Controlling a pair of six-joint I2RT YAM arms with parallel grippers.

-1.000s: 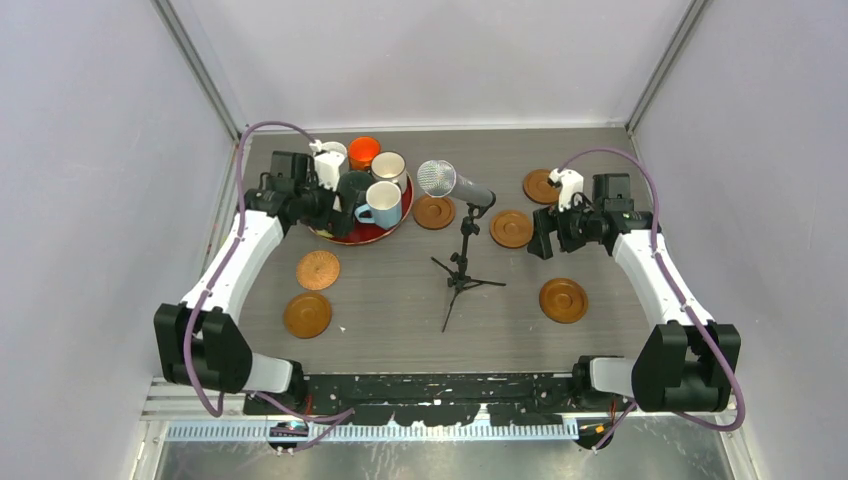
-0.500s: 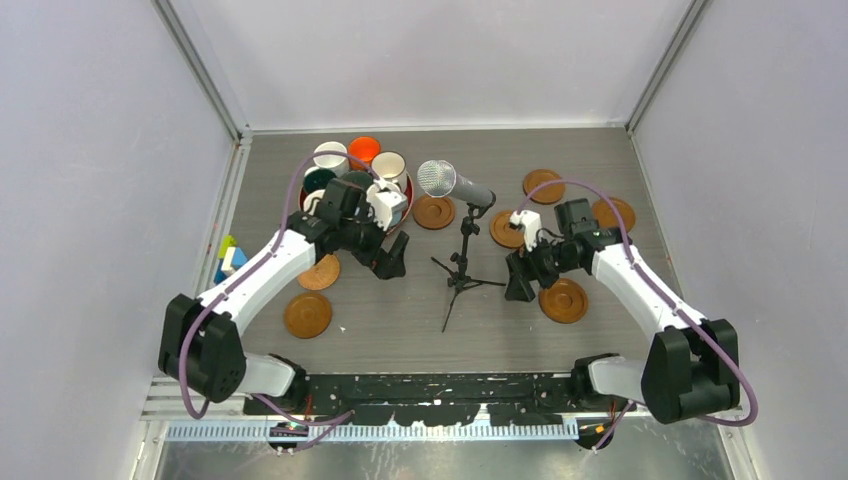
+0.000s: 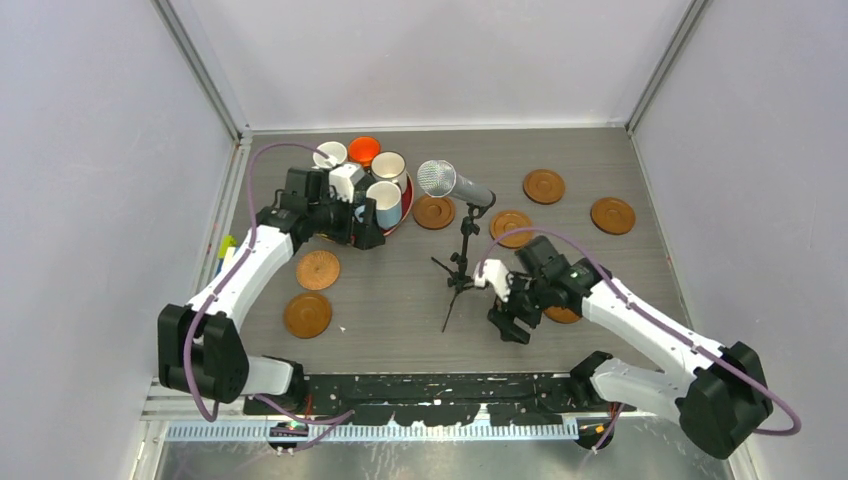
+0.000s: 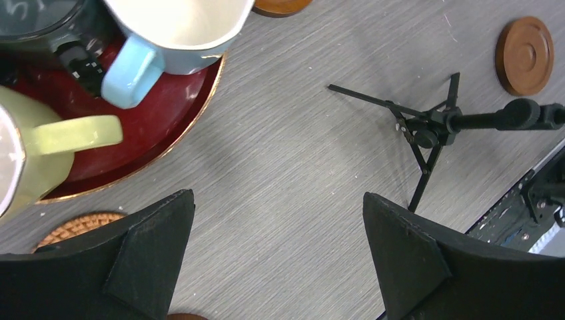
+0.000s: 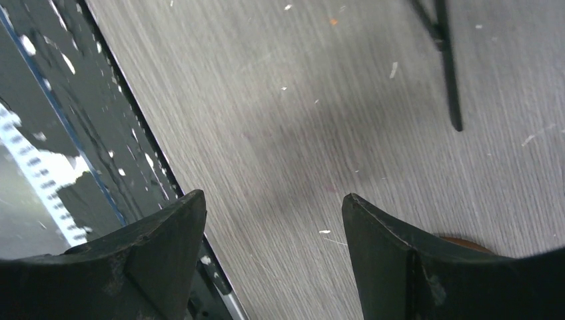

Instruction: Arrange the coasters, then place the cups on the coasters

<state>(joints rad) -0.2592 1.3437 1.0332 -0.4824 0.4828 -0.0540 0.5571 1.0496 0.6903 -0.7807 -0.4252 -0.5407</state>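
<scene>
Several cups stand on the red tray: white, orange, cream with a brown rim and light blue. The left wrist view shows the light blue cup, a pale yellow cup and a dark cup. Brown coasters lie scattered; a woven one lies below the tray. My left gripper hovers open and empty at the tray's near edge. My right gripper hangs open over bare table, beside a half-hidden coaster.
A microphone on a black tripod stands mid-table between the arms; one of its legs shows in the right wrist view. The table's near edge with the black rail is close to the right gripper. Grey walls enclose the table.
The left arm has shifted a little at the tray's near side. The right arm has moved left and nearer, past the front coaster. Both stay open and empty.
</scene>
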